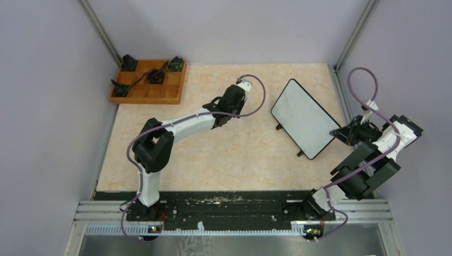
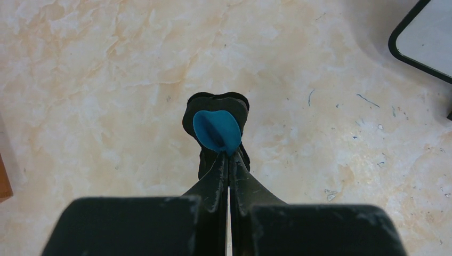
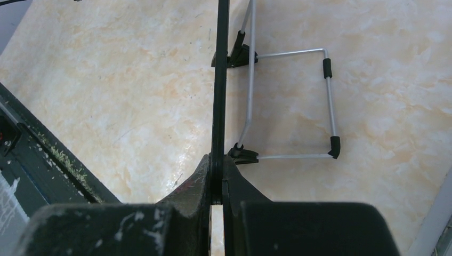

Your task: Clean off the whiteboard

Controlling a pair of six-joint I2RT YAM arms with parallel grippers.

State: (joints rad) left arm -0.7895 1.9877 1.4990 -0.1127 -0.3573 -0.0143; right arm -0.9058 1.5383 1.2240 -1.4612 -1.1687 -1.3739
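Apparently the wiping is done: the whiteboard [image 1: 304,117], propped on its wire stand [image 3: 326,106] at the right of the table [image 1: 213,160], shows no marks. The right tool [image 3: 216,178] clamps its edge. The left tool [image 2: 229,157], closed on a blue pad [image 2: 216,128], hangs apart from it.

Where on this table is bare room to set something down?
Widest bare patch: near-centre table, between the left arm, the whiteboard and the front rail. A smaller one at the far edge between wooden tray and whiteboard. Crowded: the right side, where the right fingers clamp the whiteboard's edge.
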